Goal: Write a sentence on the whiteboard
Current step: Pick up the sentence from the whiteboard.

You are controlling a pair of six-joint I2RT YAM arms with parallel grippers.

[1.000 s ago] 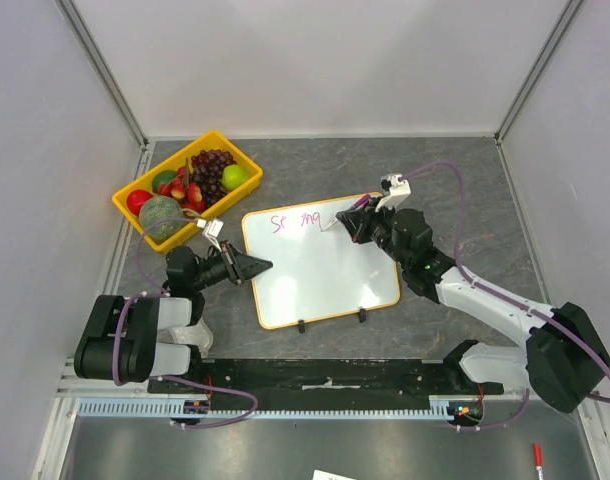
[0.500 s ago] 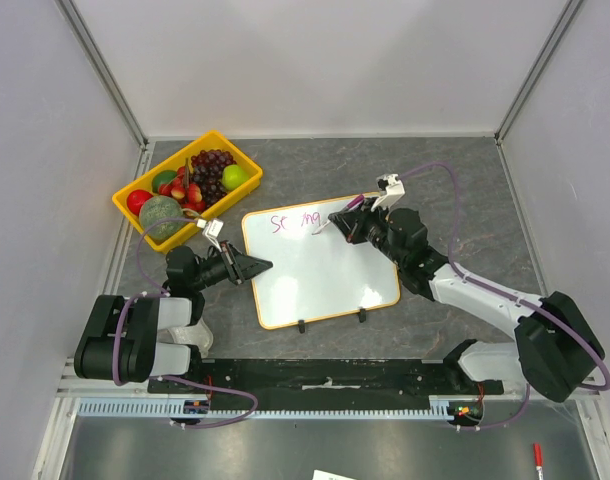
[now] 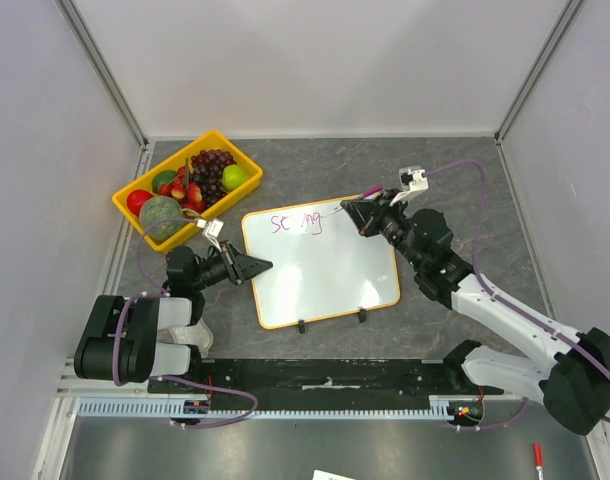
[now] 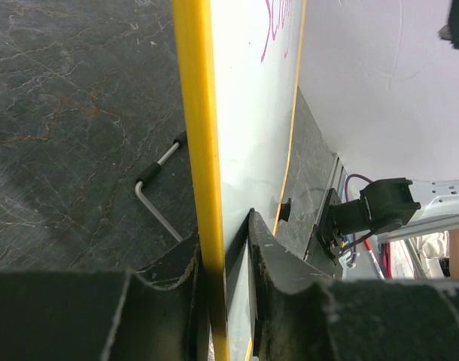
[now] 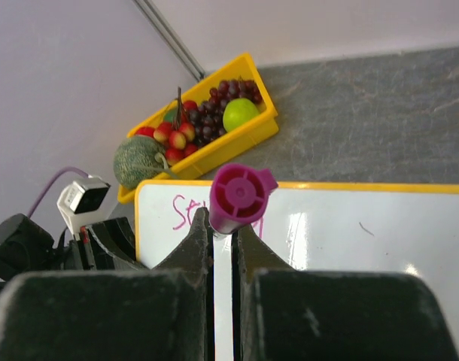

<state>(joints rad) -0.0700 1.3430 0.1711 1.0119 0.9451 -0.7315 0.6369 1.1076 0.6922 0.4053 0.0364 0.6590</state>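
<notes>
- Currently the whiteboard [image 3: 325, 270] lies flat on the dark stone-patterned table [image 3: 465, 170], roughly in the middle, turned a little so its right side sits farther back than its left.
- Its two black feet [image 3: 301, 325] stick out from the near edge.
- The magenta writing [image 3: 295, 221] runs in one line along the far left part of the whiteboard. It starts with an "S" and ends in "ng"; the letters between are too small to read.
- The left gripper [image 3: 255, 266] reaches in from the left, its jaws narrow and clamped on the whiteboard's left edge. In the left wrist view one finger [image 4: 177, 274] sits on each side of the yellow frame.
- The right gripper [image 3: 362, 212] hangs over the far right part of the whiteboard. Its jaws are almost closed, pinching a marker [image 5: 241, 197] whose magenta end points up at the wrist camera.
- The marker points toward the writing, just right of the "ng"; I cannot tell whether the tip touches the surface.
- A yellow tray [image 3: 240, 152] of fruit [image 3: 213, 165] stands at the far left of the table, near the whiteboard's far left corner but apart from it.
</notes>
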